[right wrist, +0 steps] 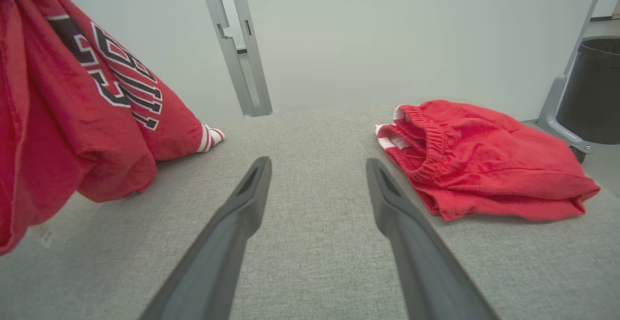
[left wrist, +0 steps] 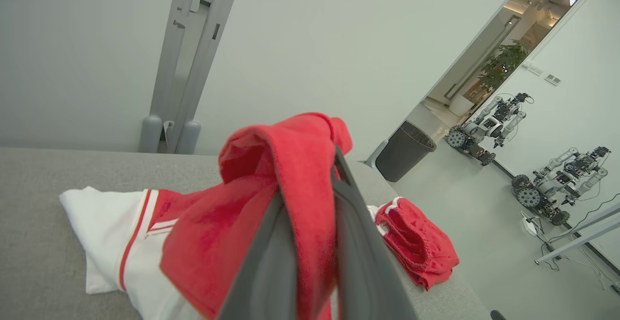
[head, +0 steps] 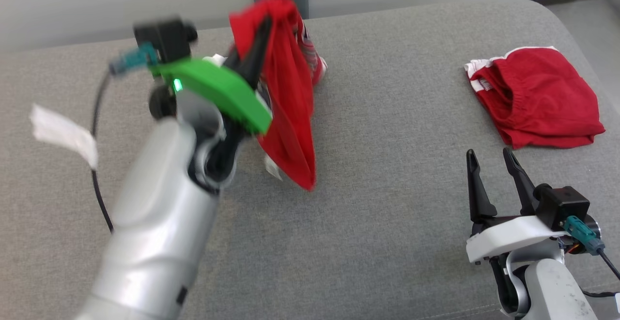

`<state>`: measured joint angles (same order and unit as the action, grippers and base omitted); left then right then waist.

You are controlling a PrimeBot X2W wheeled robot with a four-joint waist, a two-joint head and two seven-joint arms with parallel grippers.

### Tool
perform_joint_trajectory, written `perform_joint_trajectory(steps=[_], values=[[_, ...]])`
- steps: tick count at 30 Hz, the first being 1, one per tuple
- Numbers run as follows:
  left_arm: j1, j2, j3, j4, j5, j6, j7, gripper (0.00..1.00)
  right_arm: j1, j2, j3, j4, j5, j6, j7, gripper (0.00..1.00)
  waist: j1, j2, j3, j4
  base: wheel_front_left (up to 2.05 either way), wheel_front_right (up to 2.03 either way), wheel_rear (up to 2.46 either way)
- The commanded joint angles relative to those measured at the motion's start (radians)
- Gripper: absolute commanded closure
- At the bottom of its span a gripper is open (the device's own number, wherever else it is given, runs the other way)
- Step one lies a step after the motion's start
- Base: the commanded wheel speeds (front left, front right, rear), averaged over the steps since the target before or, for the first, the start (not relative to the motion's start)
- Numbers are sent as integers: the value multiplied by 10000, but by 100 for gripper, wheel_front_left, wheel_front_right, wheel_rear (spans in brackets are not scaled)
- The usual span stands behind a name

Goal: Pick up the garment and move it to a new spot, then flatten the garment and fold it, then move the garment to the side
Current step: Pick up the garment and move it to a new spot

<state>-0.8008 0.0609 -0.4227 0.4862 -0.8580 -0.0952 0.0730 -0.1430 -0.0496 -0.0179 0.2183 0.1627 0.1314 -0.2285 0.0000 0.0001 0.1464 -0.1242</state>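
Spanning the head view, the grey table (head: 387, 223) carries everything. Red-and-white garment (head: 288, 97) hangs lifted over the table just left of centre, one end (white-trimmed) resting on it. Folded red shorts (head: 535, 97) lie far right. Left gripper (head: 265, 24): fingers clenched on the garment's top. Right gripper (head: 488, 153): fingers released, empty, near the shorts.

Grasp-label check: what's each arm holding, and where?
Left gripper: jaws shut on a bunched fold of the red garment. Right gripper: jaws open, nothing held.

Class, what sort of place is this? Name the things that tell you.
Probably a robotics lab: two other wheeled robots parked along a bare white wall, and a grey cloth-covered table.
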Motion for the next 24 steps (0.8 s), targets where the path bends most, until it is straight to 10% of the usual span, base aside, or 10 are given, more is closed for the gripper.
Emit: perform_joint_trajectory(steps=[1,8,11,12,24], values=[[626,-12,-99,76,-123,97,-265,100,63,-20,14,63,55,-15,-88,0,0,-1,163,-91,0,0,0],[2674,-95,-1044,712,-436,366,-1575,100,-222,-21,132,338,109,-15,-203,0,0,-1,471,-125,0,0,0],[3120,-91,-1592,850,-677,490,-1966,44,-275,-18,188,494,84,-15,-242,0,0,-1,476,-87,0,0,0],[3217,-88,-1827,930,-686,540,-2090,0,-269,-21,191,546,77,-15,-243,0,0,-1,454,-50,0,0,0],[2963,142,-2678,1226,505,843,-3230,0,6,-21,-7,794,-200,-15,-296,0,0,-1,-452,661,0,0,0]])
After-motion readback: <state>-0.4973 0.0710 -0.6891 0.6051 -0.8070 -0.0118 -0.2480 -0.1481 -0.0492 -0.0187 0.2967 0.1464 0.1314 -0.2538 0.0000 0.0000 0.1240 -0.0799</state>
